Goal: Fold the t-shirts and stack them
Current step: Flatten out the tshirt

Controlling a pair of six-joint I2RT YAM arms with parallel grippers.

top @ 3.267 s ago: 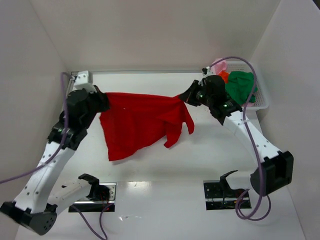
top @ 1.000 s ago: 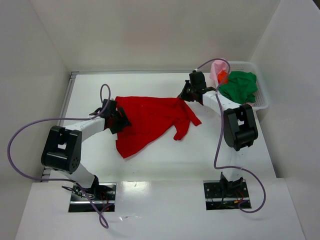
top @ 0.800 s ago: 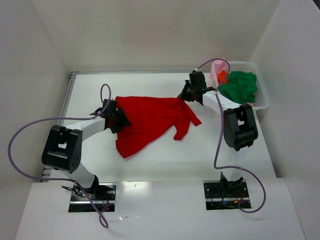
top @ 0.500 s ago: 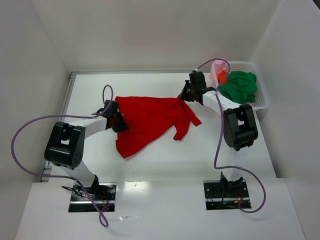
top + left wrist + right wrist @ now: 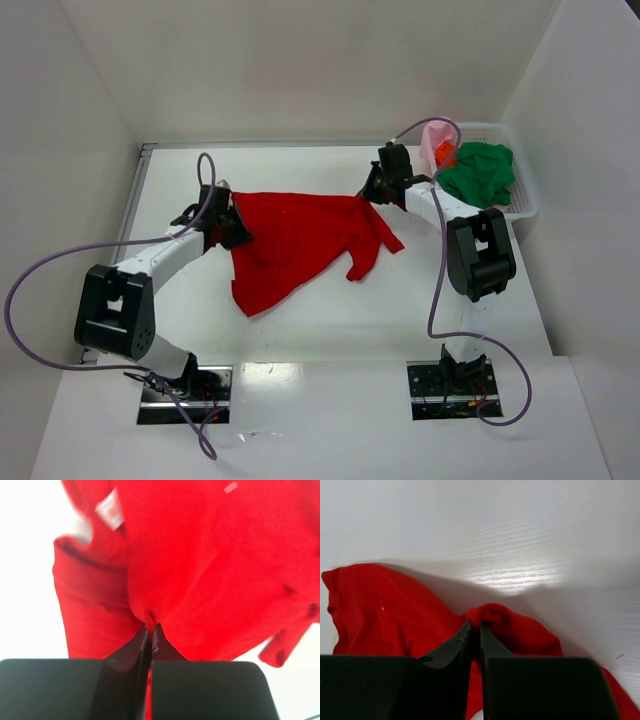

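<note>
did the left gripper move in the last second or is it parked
Yes. The left gripper, shut on the red shirt, has shifted a little away from the arm bases, toward the far left corner of the table.

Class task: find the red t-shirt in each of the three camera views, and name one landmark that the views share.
Top external: the red t-shirt is spread mid-table, between the left gripper and the right gripper.
Left wrist: it fills most of the frame, pinched at bottom centre.
Right wrist: lower left and centre, a fold pinched between the fingers.
Shared landmark: the white table, showing beside the cloth in all three.
</note>
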